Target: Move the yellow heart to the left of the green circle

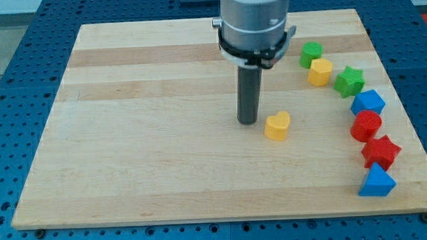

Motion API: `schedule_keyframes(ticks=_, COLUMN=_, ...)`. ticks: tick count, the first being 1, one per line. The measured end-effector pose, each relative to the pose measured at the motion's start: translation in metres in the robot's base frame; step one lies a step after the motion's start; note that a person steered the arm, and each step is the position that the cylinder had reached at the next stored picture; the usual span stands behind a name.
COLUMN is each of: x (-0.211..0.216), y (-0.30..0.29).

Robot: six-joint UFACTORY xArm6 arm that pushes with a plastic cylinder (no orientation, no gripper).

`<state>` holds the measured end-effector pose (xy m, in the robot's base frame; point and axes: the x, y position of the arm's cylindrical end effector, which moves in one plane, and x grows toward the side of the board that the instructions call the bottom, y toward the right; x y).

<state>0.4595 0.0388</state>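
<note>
The yellow heart [277,125] lies on the wooden board [142,129], right of the middle. The green circle [311,54] sits near the view's top right, well above and to the right of the heart. My tip [248,121] rests on the board just left of the yellow heart, with a small gap between them. The arm's grey body [256,22] rises above the tip toward the view's top.
A yellow hexagon [320,72] touches the green circle from below. A green star [349,81], blue block [368,102], red circle [365,125], red star [380,152] and blue triangle [376,181] curve down the board's right side.
</note>
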Motion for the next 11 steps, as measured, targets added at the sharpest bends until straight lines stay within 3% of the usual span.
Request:
schedule_keyframes(ticks=1, x=0.0, y=0.0)
schedule_keyframes(ticks=3, x=0.075, y=0.001)
schedule_keyframes(ticks=4, x=0.077, y=0.002)
schedule_keyframes(ticks=6, x=0.019, y=0.069)
schedule_keyframes(ticks=8, x=0.008, y=0.069)
schedule_keyframes(ticks=10, x=-0.072, y=0.074)
schedule_keyframes(ticks=11, x=-0.087, y=0.075)
